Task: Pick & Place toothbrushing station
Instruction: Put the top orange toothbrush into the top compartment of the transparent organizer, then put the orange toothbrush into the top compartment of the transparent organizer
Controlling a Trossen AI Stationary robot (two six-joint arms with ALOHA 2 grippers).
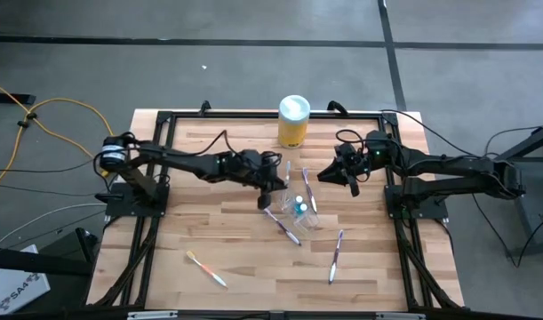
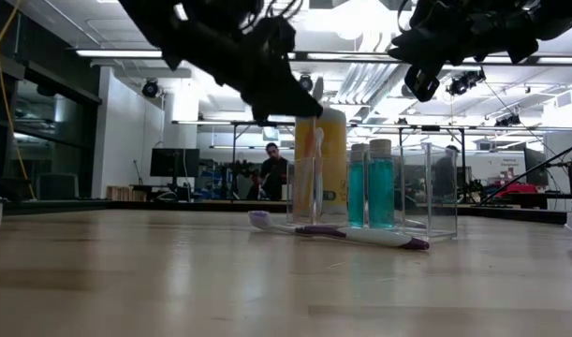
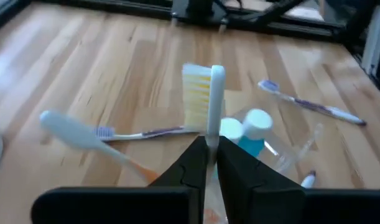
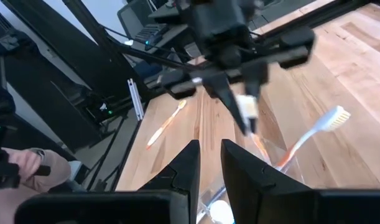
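My left gripper (image 1: 269, 194) is shut on a white toothbrush with yellow bristles (image 3: 199, 93), just left of and above the clear cup (image 1: 299, 213). The cup stands on the table and holds two blue tubes (image 3: 255, 127). An orange-handled toothbrush (image 4: 314, 132) leans in it, head up. A purple toothbrush (image 1: 283, 228) lies flat by the cup's near side. My right gripper (image 1: 354, 185) hangs above the table to the right of the cup, open by a narrow gap, with nothing between its fingers (image 4: 191, 163). My left gripper pinches the toothbrush's white handle (image 3: 212, 132) just below the head, between its two fingers. The bristle head sticks out past the fingertips. The brush is lifted clear of the table; the rest of its handle reaches down into the cup.
A yellow canister with a white lid (image 1: 293, 121) stands at the far edge behind the cup. More toothbrushes lie loose: one by the cup's far side (image 1: 308, 185), one near right (image 1: 336, 255), an orange one near left (image 1: 207, 268). Black frame rails border the table.
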